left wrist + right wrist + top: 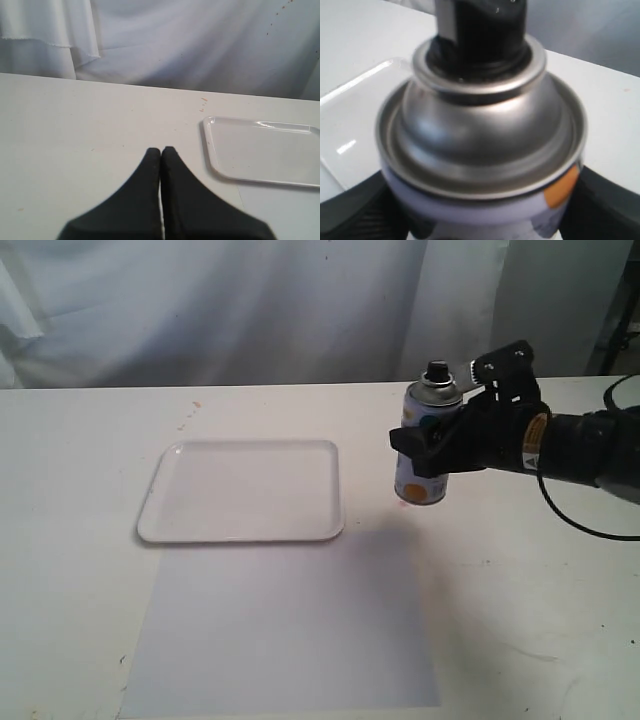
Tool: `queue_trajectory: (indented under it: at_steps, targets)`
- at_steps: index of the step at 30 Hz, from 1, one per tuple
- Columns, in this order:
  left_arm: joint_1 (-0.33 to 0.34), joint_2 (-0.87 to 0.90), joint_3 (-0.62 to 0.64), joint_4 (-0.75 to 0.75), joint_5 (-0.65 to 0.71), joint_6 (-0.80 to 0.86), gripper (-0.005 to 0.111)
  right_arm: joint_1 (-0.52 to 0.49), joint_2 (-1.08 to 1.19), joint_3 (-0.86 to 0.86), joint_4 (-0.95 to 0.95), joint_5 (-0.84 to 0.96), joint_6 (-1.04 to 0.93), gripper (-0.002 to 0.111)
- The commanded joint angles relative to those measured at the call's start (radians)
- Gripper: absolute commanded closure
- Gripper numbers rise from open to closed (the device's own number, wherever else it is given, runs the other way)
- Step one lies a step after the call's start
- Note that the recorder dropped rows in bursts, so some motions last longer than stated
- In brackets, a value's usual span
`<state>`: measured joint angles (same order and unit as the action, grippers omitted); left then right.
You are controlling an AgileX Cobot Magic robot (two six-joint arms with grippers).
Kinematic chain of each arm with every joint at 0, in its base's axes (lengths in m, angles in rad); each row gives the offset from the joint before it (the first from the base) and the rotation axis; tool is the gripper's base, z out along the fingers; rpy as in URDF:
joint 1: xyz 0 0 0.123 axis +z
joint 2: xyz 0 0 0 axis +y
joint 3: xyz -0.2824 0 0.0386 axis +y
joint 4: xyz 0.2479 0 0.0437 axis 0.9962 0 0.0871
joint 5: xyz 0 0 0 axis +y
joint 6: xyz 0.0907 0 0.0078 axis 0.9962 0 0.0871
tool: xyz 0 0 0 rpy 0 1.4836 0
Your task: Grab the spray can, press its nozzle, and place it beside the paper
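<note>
The spray can (418, 488) stands upright just right of the tray's far right corner, behind the paper (285, 630). Whether its base touches the table I cannot tell. My right gripper (428, 448) comes in from the right and is shut on the can's body. Its black nozzle (437, 371) sticks up free above the fingers. In the right wrist view the silver dome of the can (485, 135) and the nozzle (480, 30) fill the picture, with a black finger (355, 210) on each side. My left gripper (161, 150) is shut and empty over bare table.
A glossy white tray (240, 537) lies empty behind the paper, and its rim (212, 150) also shows in the left wrist view. White cloth hangs along the table's far edge. A black cable (585, 525) trails from the right arm.
</note>
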<state>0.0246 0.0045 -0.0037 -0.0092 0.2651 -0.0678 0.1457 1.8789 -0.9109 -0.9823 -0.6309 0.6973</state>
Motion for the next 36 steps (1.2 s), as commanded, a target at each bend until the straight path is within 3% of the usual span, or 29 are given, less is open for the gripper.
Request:
queue_trajectory:
  at_steps: [1, 8, 22, 26, 36]
  targets:
    - [-0.006, -0.005, 0.004, 0.000, 0.001, -0.003, 0.107, 0.085, -0.091, -0.004, -0.095, 0.058, 0.079, 0.108]
    - [-0.006, -0.005, 0.004, 0.000, 0.001, -0.003, 0.107, 0.220, -0.196, -0.004, -0.155, 0.266, 0.118, 0.108]
    - [-0.006, -0.005, 0.004, 0.000, 0.001, -0.003, 0.107, 0.303, -0.285, -0.004, -0.179, 0.375, 0.200, 0.108]
    - [-0.006, -0.005, 0.004, 0.031, 0.001, -0.001, 0.107, 0.353, -0.285, -0.004, -0.311, 0.429, 0.305, 0.108]
    - [-0.006, -0.005, 0.004, 0.067, -0.058, -0.003, 0.107, 0.423, -0.323, -0.004, -0.762, 0.434, 0.776, 0.108]
